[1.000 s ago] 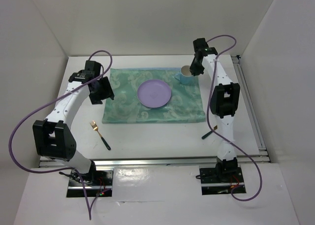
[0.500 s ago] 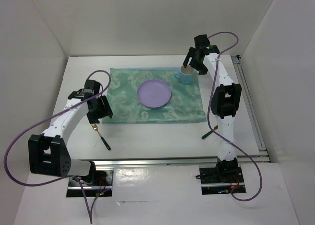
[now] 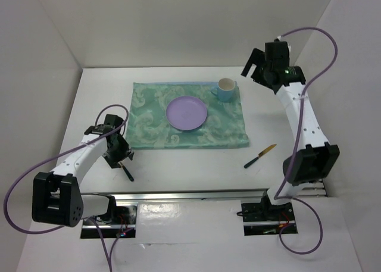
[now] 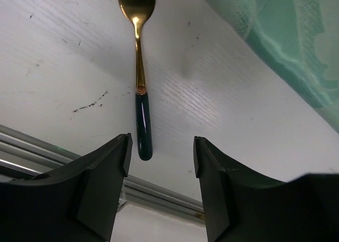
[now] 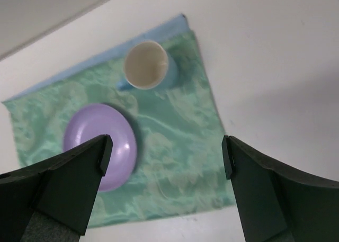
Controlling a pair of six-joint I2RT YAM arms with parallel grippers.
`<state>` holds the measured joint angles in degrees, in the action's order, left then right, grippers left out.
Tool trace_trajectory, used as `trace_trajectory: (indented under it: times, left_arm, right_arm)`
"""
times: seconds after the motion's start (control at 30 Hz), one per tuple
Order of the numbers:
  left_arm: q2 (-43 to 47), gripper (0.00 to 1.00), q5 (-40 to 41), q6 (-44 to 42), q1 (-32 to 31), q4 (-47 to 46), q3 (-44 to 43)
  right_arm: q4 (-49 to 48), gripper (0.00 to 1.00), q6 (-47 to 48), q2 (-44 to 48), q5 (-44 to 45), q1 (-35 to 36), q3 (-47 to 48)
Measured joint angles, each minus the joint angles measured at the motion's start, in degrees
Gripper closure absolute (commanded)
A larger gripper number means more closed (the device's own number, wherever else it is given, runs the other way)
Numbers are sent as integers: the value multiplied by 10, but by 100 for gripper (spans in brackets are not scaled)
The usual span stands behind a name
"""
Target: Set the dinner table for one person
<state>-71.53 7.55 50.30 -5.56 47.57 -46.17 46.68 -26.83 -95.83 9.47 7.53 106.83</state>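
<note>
While the left gripper (image 4: pixel 161 146) hovers, jaws apart, over the handle of the fork (image 4: pixel 139 83), it lies flat on the dinner table (image 3: pixel 196 165) beside the placemat (image 3: pixel 149 129) | right gripper (image 5: pixel 167 149): spread, empty | risk: handle off-centre, so closing may skid it away.

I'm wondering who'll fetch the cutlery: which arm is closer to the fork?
Left. The left arm hovers right above the fork, jaws open over its handle; the right arm is far off, by the blue mug.
</note>
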Motion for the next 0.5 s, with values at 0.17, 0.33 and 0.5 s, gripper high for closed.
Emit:
trace_trajectory:
  times: [0.17,0.33,0.5]
  left_arm:
    - [-15,35,1,38,0,-14,22]
    - [-34,35,1,57,0,-35,49]
    - [-48,41,1,70,0,-59,86]
  right_arm:
    - [-13,4,10,108,-14,-39,-200]
    - [2,4,12,144,-31,-88,-302]
    - [6,4,15,151,-42,-92,-317]
